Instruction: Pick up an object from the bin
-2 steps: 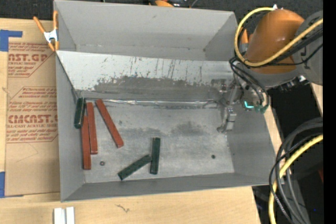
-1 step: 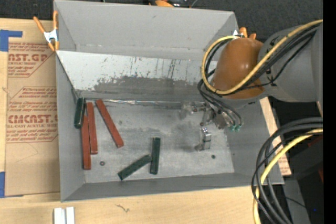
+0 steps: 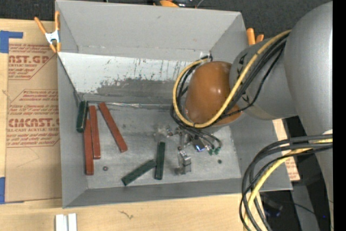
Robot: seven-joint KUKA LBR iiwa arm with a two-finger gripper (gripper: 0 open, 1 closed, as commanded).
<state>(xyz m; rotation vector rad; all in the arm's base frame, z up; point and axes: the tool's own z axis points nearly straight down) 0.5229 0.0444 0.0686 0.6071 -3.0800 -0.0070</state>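
Observation:
My gripper (image 3: pixel 185 160) hangs low over the bin floor, right of the middle and near the front wall. Just to its left a dark green stick (image 3: pixel 159 160) lies almost straight front to back, a short gap away. A second dark green stick (image 3: pixel 138 172) lies slanted at that one's front end, toward the front wall. Nothing shows in the gripper.
Three red-brown sticks lie on the left: one slanted (image 3: pixel 113 127), two side by side (image 3: pixel 95 131) (image 3: pixel 88 150). Another dark green stick (image 3: pixel 81 116) leans at the left wall. The arm with its orange dome and cables covers the bin's right side.

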